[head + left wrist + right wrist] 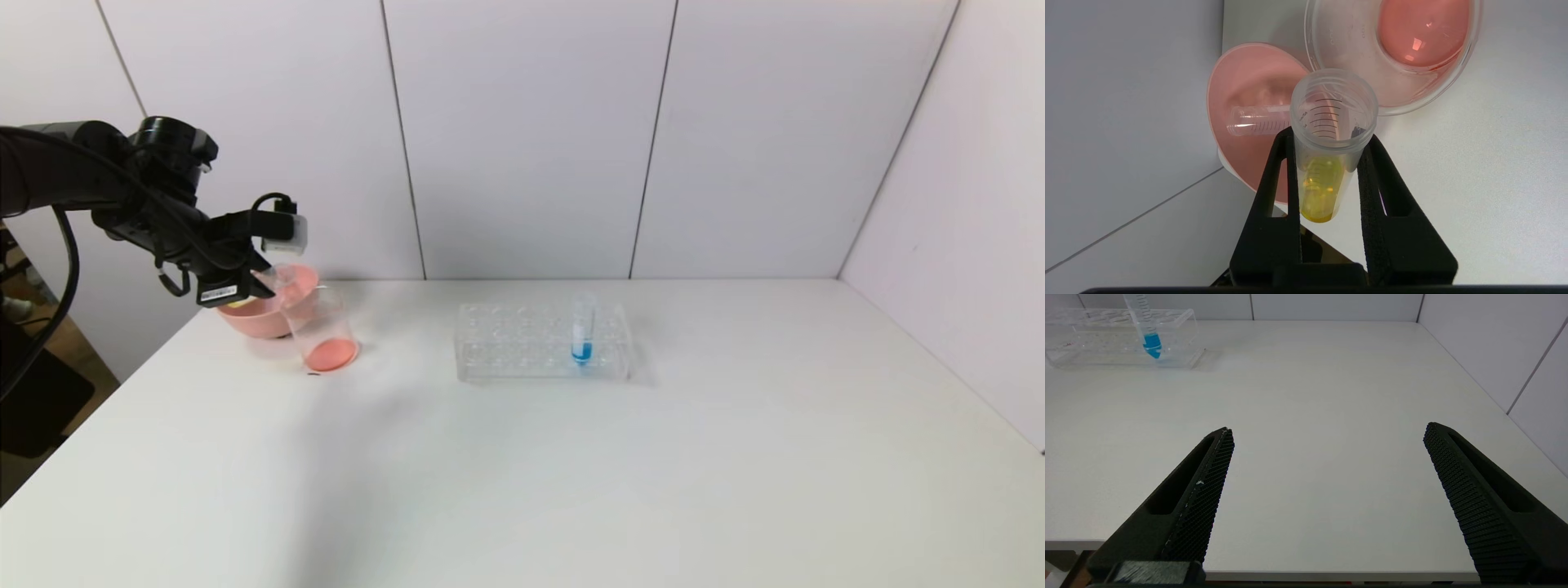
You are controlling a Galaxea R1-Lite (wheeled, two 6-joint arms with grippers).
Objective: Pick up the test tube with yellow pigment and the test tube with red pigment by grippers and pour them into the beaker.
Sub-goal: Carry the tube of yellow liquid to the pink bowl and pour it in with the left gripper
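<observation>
My left gripper (1331,134) is shut on the test tube with yellow pigment (1318,188), with yellow liquid pooled at its round end. In the head view the left gripper (265,282) hangs above the pink bowl (253,322), beside the beaker (318,314) at the table's far left. The tube's open mouth is close to the beaker (1347,36) rim. The beaker holds a layer of red-orange liquid. No tube holding red pigment is in view. An empty clear tube (1253,120) lies on its side in the pink bowl (1241,90). My right gripper (1327,430) is open and empty near the table's front edge.
A clear tube rack (522,343) stands mid-table with one tube of blue liquid (582,331) upright in it. The rack (1106,339) and the blue tube (1149,335) also show far off in the right wrist view. White wall panels close the back and right sides.
</observation>
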